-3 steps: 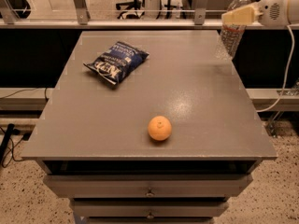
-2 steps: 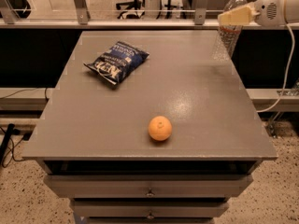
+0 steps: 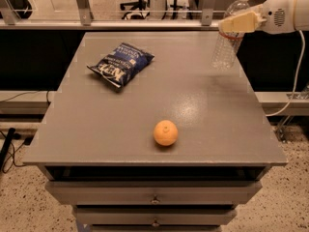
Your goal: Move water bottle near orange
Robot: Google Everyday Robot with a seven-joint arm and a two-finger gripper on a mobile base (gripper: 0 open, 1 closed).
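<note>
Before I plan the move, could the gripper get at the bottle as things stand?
Likely yes: the gripper sits at the neck of the upright bottle, with nothing between them.

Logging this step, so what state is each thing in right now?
water bottle: upright, capped, held at back right.
gripper: jaws shut on the bottle's shoulder.
orange: whole, resting free near the front edge.
chip bag: lying flat, back left.
drawers: closed.
</note>
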